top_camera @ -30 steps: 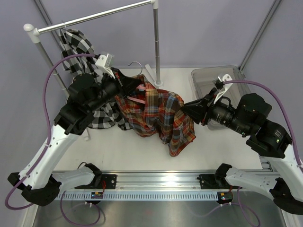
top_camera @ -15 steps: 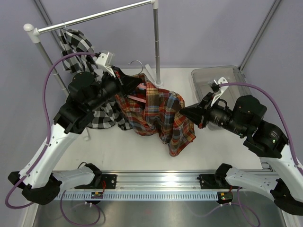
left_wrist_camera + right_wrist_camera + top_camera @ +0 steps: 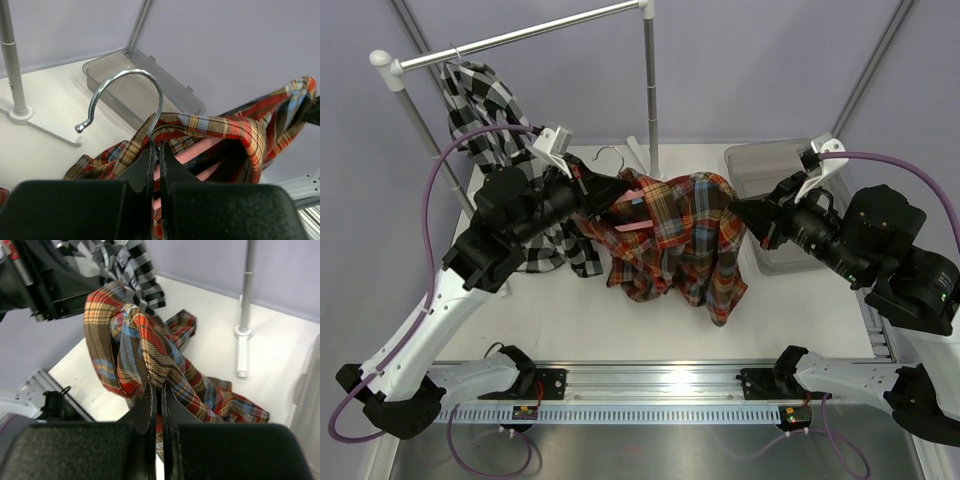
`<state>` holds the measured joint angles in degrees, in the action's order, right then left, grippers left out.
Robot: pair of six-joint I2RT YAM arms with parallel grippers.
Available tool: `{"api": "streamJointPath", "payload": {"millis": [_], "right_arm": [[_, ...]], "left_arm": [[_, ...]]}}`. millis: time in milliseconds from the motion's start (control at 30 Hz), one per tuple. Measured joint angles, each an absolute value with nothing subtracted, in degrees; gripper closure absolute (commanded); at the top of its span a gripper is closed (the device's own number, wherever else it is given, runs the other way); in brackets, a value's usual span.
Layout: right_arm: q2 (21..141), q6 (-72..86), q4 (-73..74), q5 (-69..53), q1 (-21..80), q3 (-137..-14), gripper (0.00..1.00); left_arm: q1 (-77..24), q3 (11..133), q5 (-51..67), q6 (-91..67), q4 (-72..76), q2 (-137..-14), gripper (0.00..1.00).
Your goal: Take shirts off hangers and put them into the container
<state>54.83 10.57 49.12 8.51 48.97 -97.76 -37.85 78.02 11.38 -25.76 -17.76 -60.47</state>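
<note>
Plaid shirt [image 3: 670, 235] – red/orange – is slung in the air between the two arms, mid-table, hem trailing down toward the near side. Not in the container [image 3: 750, 165] yet.

Left gripper [image 3: 156, 150]: fingers pressed together on the wire neck of the pink hanger [image 3: 638, 212], just under its metal hook [image 3: 131, 80]. The hook is free, hanging on nothing.

Right gripper [image 3: 156, 390]: pinching a bunched fold of the plaid at the shirt's right end, right beside the container's left rim.

Step in hand, as I read it: stripping the plaid off the hanger. Pink bars show inside the collar opening, so the hanger looks to be in the shirt. The black-and-white shirt [image 3: 485, 95] hangs on the rail [image 3: 520, 38] at far left, untouched.

Next move needs:
- left holds the hanger firm, or tips it so one shoulder arm points right
- right draws the fold rightward and a bit up so the shoulder slides off, not just stretches
- one pinch point may only drag the hanger along, so a regrip nearer the collar may be needed

Clearances:
- the upright post [image 3: 649, 90] and its foot stand just far of the shirt; the hook is near them – snag risk if left swings far
- container rim is close under right's path; lift the hem over it
- bare table [image 3: 620, 320] on the near side is the best room for slack
</note>
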Motion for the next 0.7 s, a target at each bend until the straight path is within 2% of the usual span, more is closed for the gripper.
{"api": "streamJointPath", "payload": {"millis": [167, 267, 500, 700], "right_arm": [[56.8, 6.9, 50.6, 20.2, 49.0, -104.6, 1.00], [56.7, 5.6, 50.4, 22.5, 49.0, -107.7, 1.00], [56.1, 4.2, 50.5, 28.3, 49.0, -106.8, 1.00], [54.3, 4.3, 49.9, 38.3, 49.1, -102.7, 1.00]], "left_arm": [[-36.6, 75.9, 9.6, -23.9, -19.2, -57.9, 1.00], [-36.7, 75.8, 9.6, -23.3, -19.7, -57.3, 1.00], [-36.8, 75.8, 9.7, -22.4, -19.7, -57.0, 1.00], [-36.8, 78.6, 9.8, -22.0, -21.0, -56.4, 1.00]]}}
